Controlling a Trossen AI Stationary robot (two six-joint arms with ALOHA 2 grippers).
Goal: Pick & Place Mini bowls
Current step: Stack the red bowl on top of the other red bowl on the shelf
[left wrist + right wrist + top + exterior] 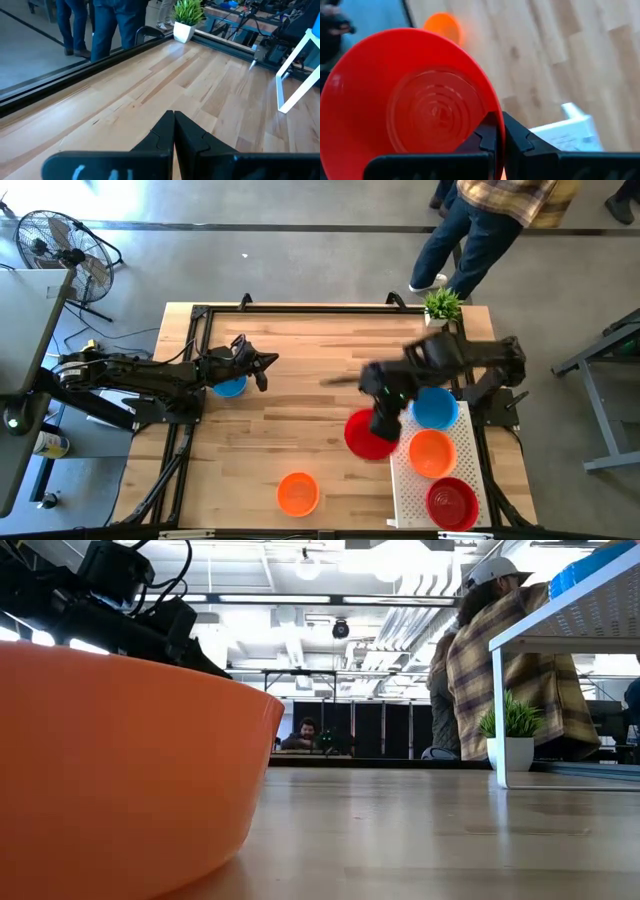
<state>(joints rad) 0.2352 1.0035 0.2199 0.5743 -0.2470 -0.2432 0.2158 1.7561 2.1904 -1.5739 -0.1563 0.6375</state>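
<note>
**A:** Where is your right gripper [383,428] sitting?

**B:** You're seeing it in the lower right of the high view, just beside the left edge of the white tray [405,498]. Its fingers are pinching the rim of a red bowl [368,436]. In the right wrist view the two dark fingers [517,140] are meeting on that bowl's edge [410,95], and the bowl is tilting toward the camera.

**A:** And what are you carrying on the tray?

**B:** You're looking at three bowls lying in a column on it: a blue bowl [436,408] at the upper end, an orange one [432,453] in the middle, and a second red bowl [452,502] at the lower end.

**A:** What's lying loose on the table [300,380]?

**B:** You're finding an orange bowl [298,493] near the bottom centre of the high view, well apart from the tray. It's filling the left half of the low view [120,760]. Another blue bowl [230,386] is lying under the left gripper [262,370], left of centre.

**A:** How is your left gripper standing?

**B:** Its jaws are pressing together on nothing, as you're seeing in the left wrist view [174,131], with bare wood ahead and a potted plant [187,17] in the upper part of that frame.
</note>
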